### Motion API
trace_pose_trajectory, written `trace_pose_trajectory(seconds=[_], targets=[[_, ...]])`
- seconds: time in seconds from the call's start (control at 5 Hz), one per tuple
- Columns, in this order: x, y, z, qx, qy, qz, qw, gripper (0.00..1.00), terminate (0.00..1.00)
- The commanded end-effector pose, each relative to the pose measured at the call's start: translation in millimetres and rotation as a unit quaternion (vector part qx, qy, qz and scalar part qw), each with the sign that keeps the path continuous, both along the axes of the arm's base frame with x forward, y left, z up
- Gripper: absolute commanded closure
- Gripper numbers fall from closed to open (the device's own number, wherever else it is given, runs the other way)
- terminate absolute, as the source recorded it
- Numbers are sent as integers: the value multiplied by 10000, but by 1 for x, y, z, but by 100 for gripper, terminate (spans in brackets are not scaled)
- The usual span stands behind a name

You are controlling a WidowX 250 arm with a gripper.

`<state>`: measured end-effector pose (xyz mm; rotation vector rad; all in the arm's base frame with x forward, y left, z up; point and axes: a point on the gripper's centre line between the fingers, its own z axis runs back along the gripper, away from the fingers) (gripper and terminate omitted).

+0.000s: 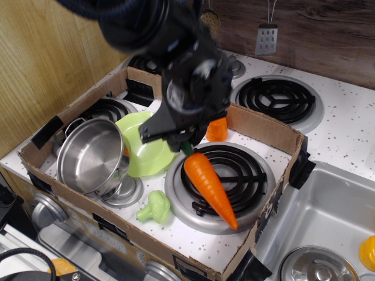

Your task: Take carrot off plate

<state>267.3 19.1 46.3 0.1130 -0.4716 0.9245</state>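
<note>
Gripper [185, 142] is pinching the carrot [211, 188] by its dark green stem end and holding it tilted over the front burner [222, 180], tip pointing down toward the cardboard wall. Lime-green plate [146, 151] is lying just beside, leaning against the steel pot [94, 157].
</note>
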Motion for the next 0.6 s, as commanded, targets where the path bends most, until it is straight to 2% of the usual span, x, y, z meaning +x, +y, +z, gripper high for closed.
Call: trace_pose_trajectory(seconds=[0.0,0.2,0.4], targets=[[-2,-4,7,186,20,-98,9998,0,0],[1,-6,15,168,-4,76,9998,0,0],[4,-14,24,490,-19,308,9983,0,100]])
